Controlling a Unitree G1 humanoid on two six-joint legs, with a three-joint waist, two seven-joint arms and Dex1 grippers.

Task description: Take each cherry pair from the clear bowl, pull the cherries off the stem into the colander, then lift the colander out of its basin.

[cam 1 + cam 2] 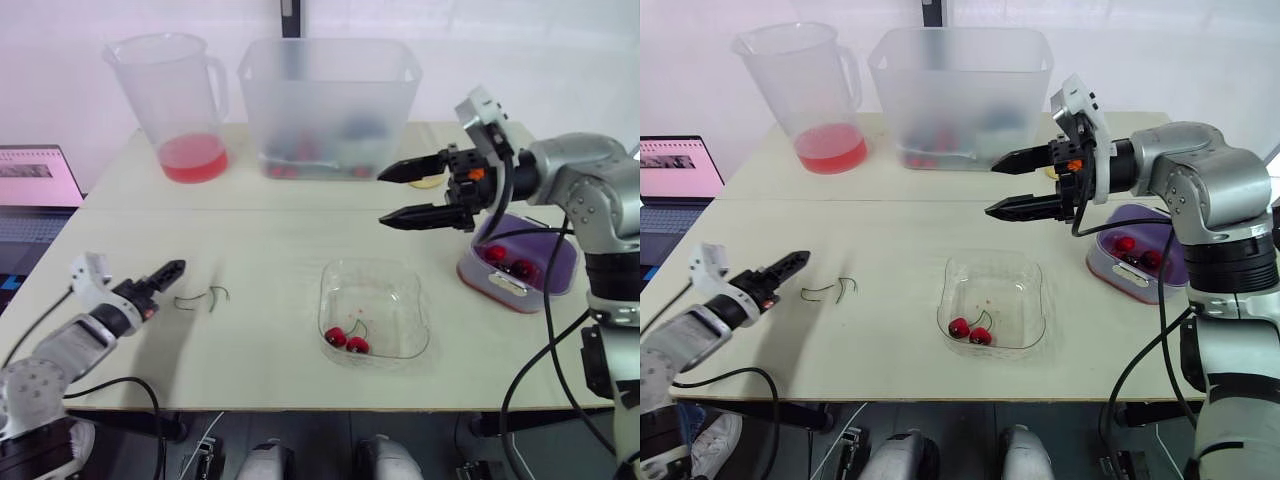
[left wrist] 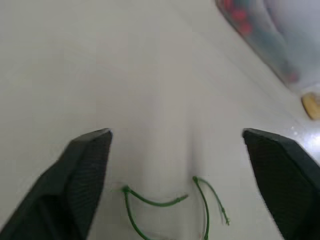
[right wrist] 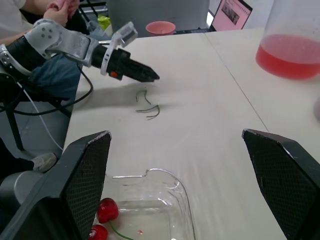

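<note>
While both arms hang over a pale desk (image 1: pixel 260 230), a clear bowl (image 1: pixel 375 285) sits near the front edge at centre. One cherry pair (image 1: pixel 346 341) lies in the bowl's near left corner. The two red fruits sit side by side, touching. Their thin green stem seems to run away from the robot toward the bowl's middle, though it is faint.

To the right of the bowl stands a purple colander (image 1: pixel 548 262) inside its pale basin (image 1: pixel 490 287), with at least two red cherries (image 1: pixel 497 254) in it.

The right pincer (image 1: pixel 381 197) hovers above the desk beyond the bowl. Its long fingers point toward the robot's left, spread apart one farther back than the other, holding nothing.

The left pincer (image 2: pixel 175 132) is low over the desk's left side, pointing right toward two bare green stems (image 1: pixel 200 297) lying just ahead of it. Its fingers are wide apart and empty.

At the back stand a pitcher of red liquid (image 1: pixel 180 100) and a frosted tub (image 1: pixel 330 105).
</note>
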